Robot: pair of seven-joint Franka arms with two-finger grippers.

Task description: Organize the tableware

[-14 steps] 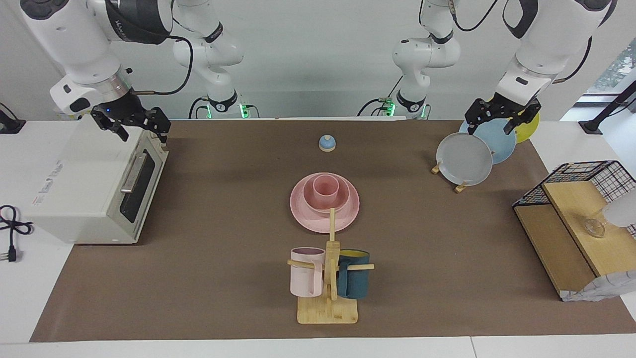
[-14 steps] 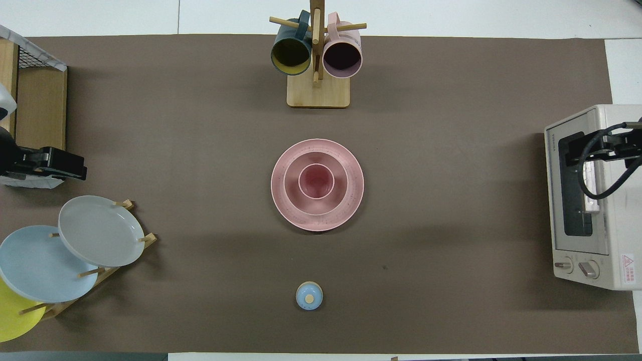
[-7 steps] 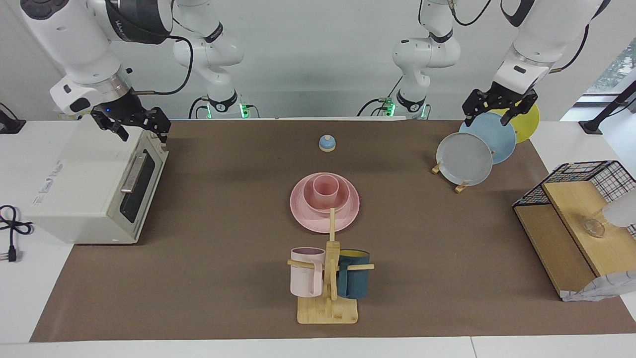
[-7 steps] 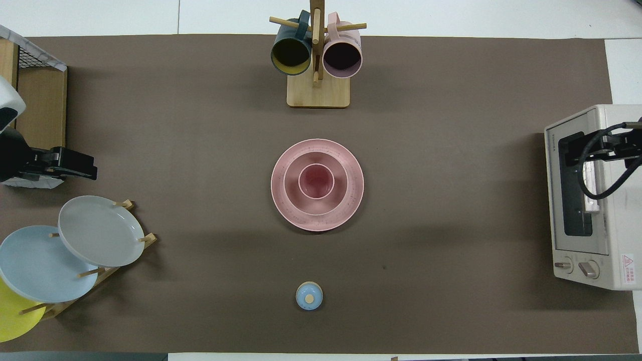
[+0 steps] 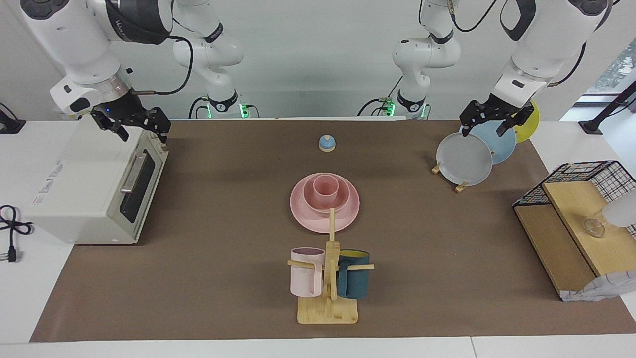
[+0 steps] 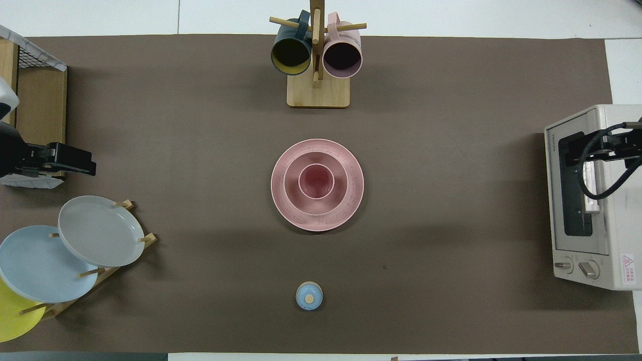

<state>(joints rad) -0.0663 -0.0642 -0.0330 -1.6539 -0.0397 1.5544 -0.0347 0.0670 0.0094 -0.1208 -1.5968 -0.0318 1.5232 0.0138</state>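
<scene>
Pink plate (image 5: 324,219): lies flat at the middle of the brown mat on the counter (image 5: 223,298), between the mug stand and the small blue bell.
Pink bowl (image 5: 343,198): sits in the middle of the plate.
Pink cup (image 5: 325,187): stands upright inside the bowl, mouth up — plate, bowl and cup form one nested stack.
Left end effector (image 5: 492,119): hangs in the air over the plate rack at the left arm's end of the counter, jaws spread wide and holding nothing; it touches none of the plates.
Right end effector (image 5: 133,125): hovers over the top edge of the toaster oven at the right arm's end of the counter, jaws spread wide and empty.
Plate rack (image 6: 100,271): a wooden rack carrying a grey plate (image 5: 464,159), a blue plate (image 5: 502,141) and a yellow plate (image 5: 526,127), each leaning on edge and overlapping the next.
Mug stand (image 5: 328,308): a wooden tree on a square base, farther from the robots than the pink stack; a pale pink mug (image 5: 305,273) and a dark blue mug (image 5: 354,282) hang from its pegs.
Blue bell (image 5: 327,143): stands alone on the mat, nearer to the robots than the pink stack.
Toaster oven (image 5: 94,184): white, door shut — its front faces the middle of the counter.
Wire basket shelf (image 5: 571,209): wood and black mesh, at the left arm's end of the counter, farther from the robots than the plate rack.
</scene>
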